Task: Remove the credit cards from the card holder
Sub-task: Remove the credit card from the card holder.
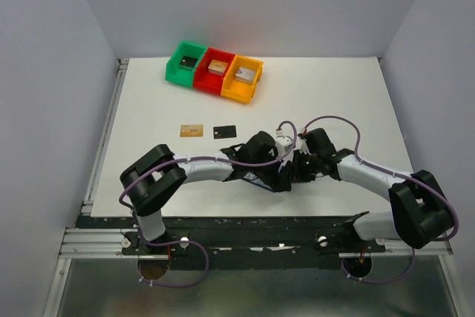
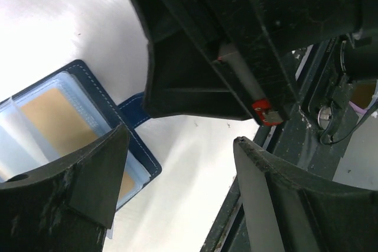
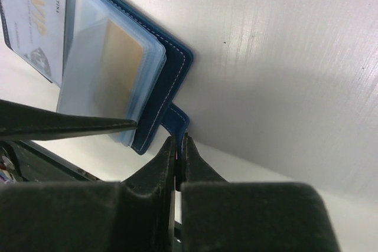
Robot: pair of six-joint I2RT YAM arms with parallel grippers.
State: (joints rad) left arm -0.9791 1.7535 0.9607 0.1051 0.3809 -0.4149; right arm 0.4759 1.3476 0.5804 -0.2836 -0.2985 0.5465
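Two cards lie loose on the table (image 1: pixel 334 102): a tan-gold card (image 1: pixel 191 131) and, just right of it, a black card (image 1: pixel 225 131). Nearer the arms, the card holder (image 3: pixel 173 66) lies open on the table, a pale card (image 3: pixel 35 22) lettered VIP showing beside its clear pockets. The right jaws are pressed almost together, tips at the snap tab (image 3: pixel 177 119); whether they pinch it I cannot tell. The left jaws stand wide apart, gripping nothing, one finger (image 2: pixel 77 184) over the holder's corner. Green bin (image 1: pixel 172 72), red bin (image 1: pixel 206 84) and orange bin (image 1: pixel 236 94) sit near the far edge.
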